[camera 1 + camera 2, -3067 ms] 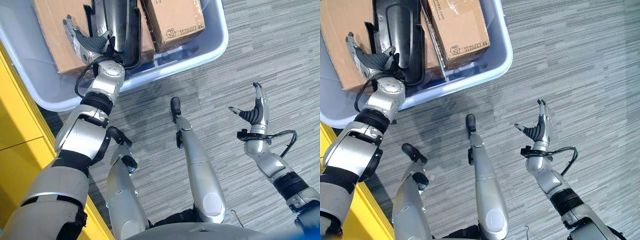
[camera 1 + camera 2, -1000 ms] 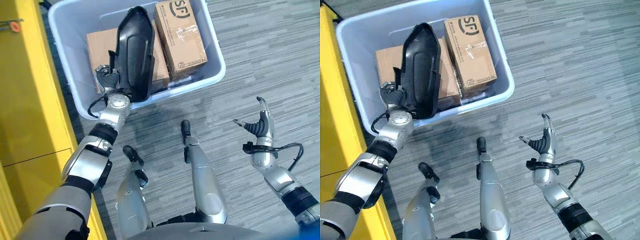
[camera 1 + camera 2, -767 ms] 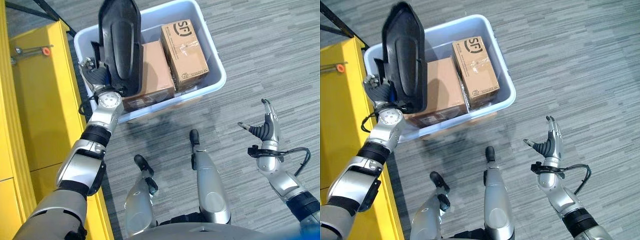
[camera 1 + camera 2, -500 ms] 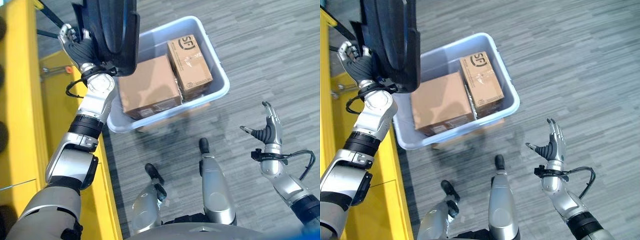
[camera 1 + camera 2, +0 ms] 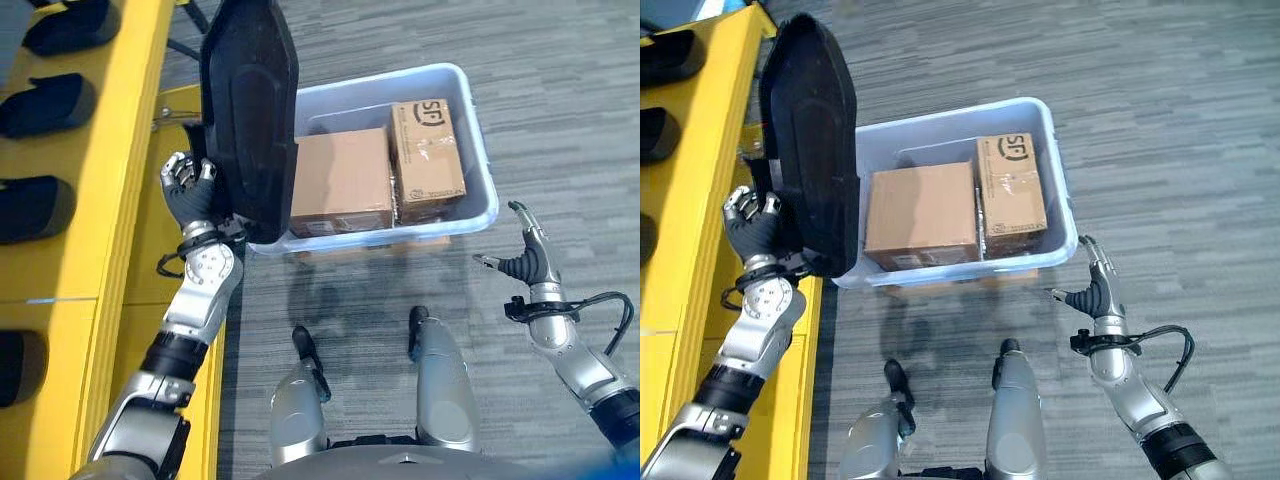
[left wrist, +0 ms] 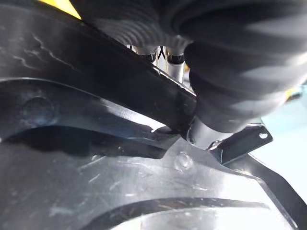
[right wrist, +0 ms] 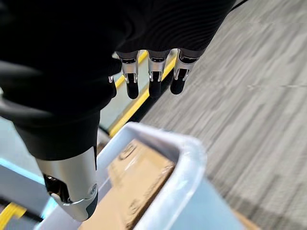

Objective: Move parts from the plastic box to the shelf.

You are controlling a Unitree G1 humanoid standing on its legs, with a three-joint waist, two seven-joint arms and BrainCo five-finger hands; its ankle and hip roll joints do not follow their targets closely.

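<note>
One black part held upright by left hand, fingers curled on its lower edge, between yellow shelf and plastic box. Two cardboard boxes inside. Right hand idle, fingers straight, over floor.

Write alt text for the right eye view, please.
The left hand holds a large black plastic part upright between the yellow shelf and a plastic box holding two cardboard boxes. The right hand hangs open over grey carpet.

Workshop or warehouse: yellow shelf of parts, grey carpet.
</note>
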